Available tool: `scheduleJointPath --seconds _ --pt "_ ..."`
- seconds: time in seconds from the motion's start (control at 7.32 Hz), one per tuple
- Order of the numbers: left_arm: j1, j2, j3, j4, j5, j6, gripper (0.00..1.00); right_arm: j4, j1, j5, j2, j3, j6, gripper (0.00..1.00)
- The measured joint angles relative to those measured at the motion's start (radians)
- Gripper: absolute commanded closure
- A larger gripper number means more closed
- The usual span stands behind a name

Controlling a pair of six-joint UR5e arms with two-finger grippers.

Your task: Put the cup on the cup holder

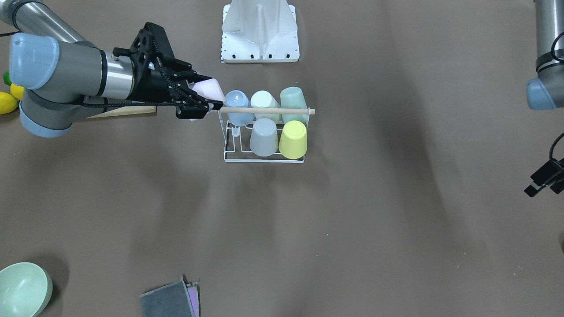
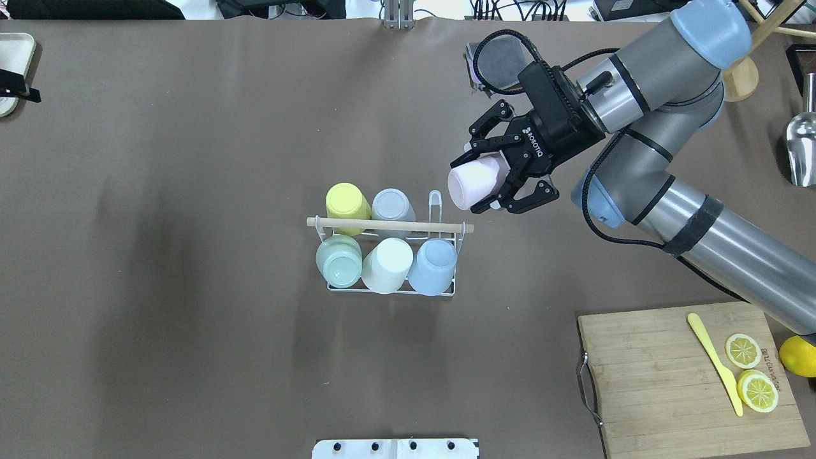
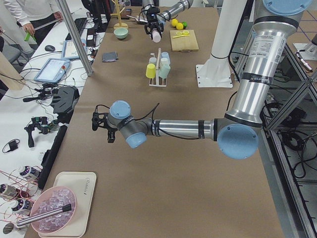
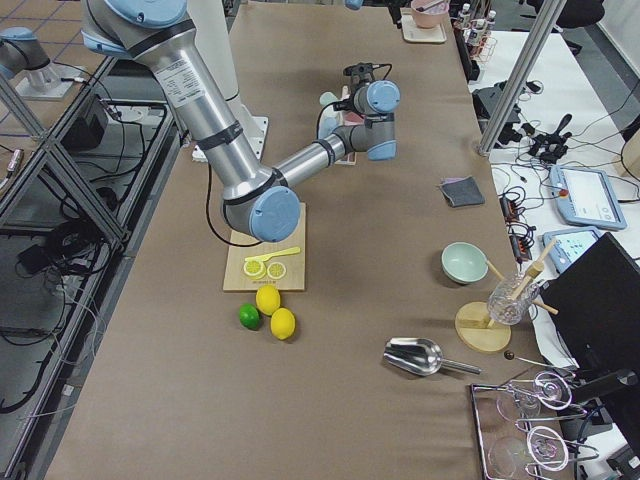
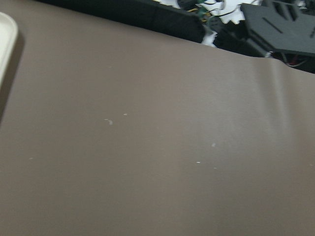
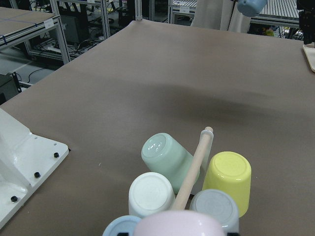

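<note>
You are looking at a brown paper-covered bench [image 2: 191,159]. Metal-framed shelving [image 6: 74,29] stands beyond it at the upper left of the right wrist view.

Right of centre in the overhead view, the right claw [image 2: 475,182] is clamped on the tilted pale pink plastic cup [image 2: 468,185], just beside the upper right end of the white wire cup holder with a wooden rod [image 2: 389,224].

The left claw [image 1: 544,178] sits at the right edge of the front view, and it is wide open.
</note>
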State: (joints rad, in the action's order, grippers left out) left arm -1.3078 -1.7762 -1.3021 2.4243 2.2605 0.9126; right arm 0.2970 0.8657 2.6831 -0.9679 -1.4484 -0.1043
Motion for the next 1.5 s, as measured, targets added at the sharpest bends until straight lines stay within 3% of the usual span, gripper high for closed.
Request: scheduleJointPath --seconds 0.82,1.5 --pt "-0.129 0.092 -0.068 -0.419 0.074 -0.435 0.03 -0.001 0.001 -0.041 0.117 0.138 0.024 0.67" --pt "-0.198 0.147 -0.098 -0.732 0.067 -0.744 0.03 -0.083 -0.078 -0.101 0.128 0.147 0.040 0.67"
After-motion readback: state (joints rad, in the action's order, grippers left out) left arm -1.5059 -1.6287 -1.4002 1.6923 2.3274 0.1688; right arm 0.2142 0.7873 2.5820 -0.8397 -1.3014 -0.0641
